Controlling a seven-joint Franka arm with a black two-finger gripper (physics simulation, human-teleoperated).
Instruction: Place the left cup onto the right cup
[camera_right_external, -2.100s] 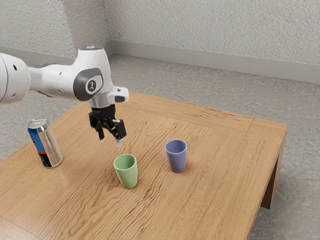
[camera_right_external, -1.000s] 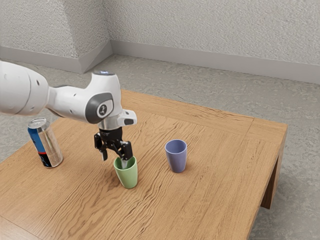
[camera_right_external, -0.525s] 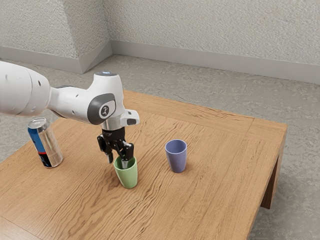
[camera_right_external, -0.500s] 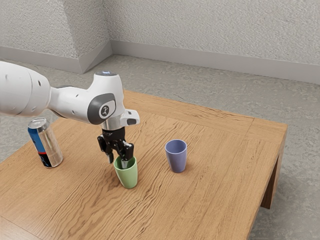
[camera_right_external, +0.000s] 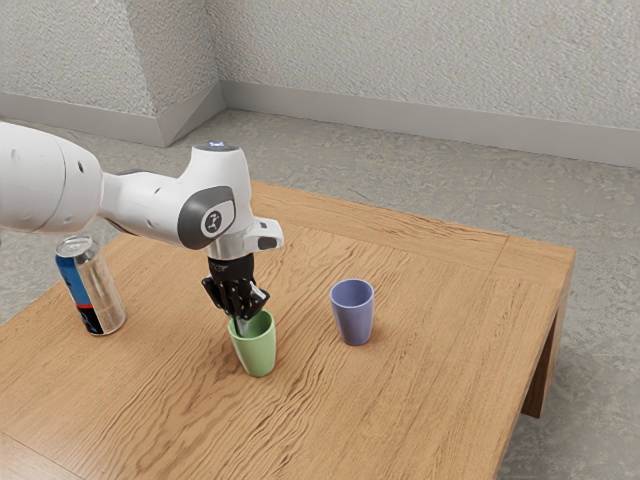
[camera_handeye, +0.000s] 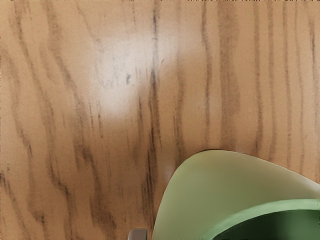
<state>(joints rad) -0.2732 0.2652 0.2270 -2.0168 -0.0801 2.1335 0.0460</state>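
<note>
Green cup (camera_right_external: 254, 345) stands upright on the table (camera_right_external: 420, 400), its rim pinched between the closed fingers (camera_right_external: 241, 308).

Upright green cup (camera_right_external: 254, 347) near upright purple cup (camera_right_external: 352, 312)

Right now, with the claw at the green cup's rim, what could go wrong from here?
1. The claw appears to grip the green cup by one side of its rim, so the cup may tilt or slip when lifted.
2. The blue cup stands upright nearby. A tilted carry could knock it over.
</note>
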